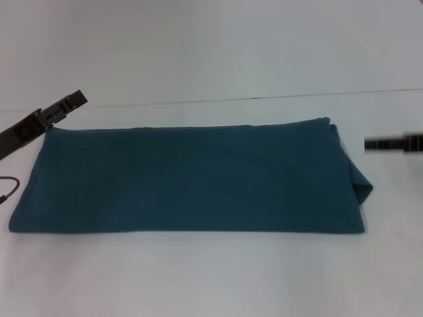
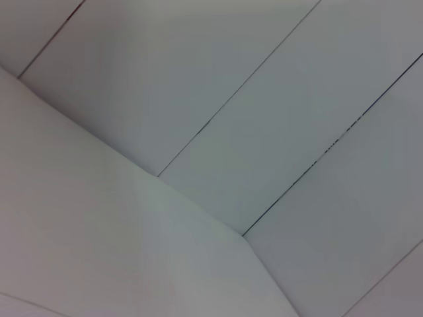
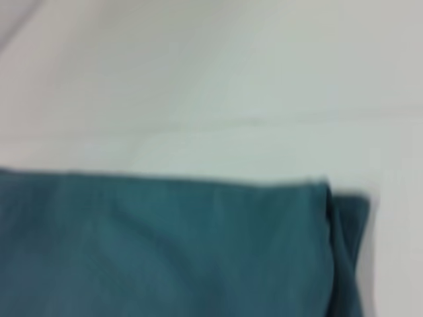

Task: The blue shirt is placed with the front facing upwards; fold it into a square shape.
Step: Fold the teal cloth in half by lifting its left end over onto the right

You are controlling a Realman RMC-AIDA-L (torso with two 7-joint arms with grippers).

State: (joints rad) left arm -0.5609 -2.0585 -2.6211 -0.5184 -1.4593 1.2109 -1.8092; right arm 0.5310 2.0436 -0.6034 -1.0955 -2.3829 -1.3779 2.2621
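Observation:
The blue shirt (image 1: 188,178) lies on the white table as a long, flat, folded band with its plain side up. A lower layer pokes out at its right end. The right wrist view shows that same end of the shirt (image 3: 165,244). My left gripper (image 1: 66,105) hovers just off the shirt's far left corner. My right gripper (image 1: 380,144) is beyond the shirt's right end, apart from the cloth. The left wrist view shows only white panels.
The white table (image 1: 211,277) runs all around the shirt. A dark seam line (image 1: 264,98) crosses behind it. A thin dark cable (image 1: 6,188) loops at the left edge.

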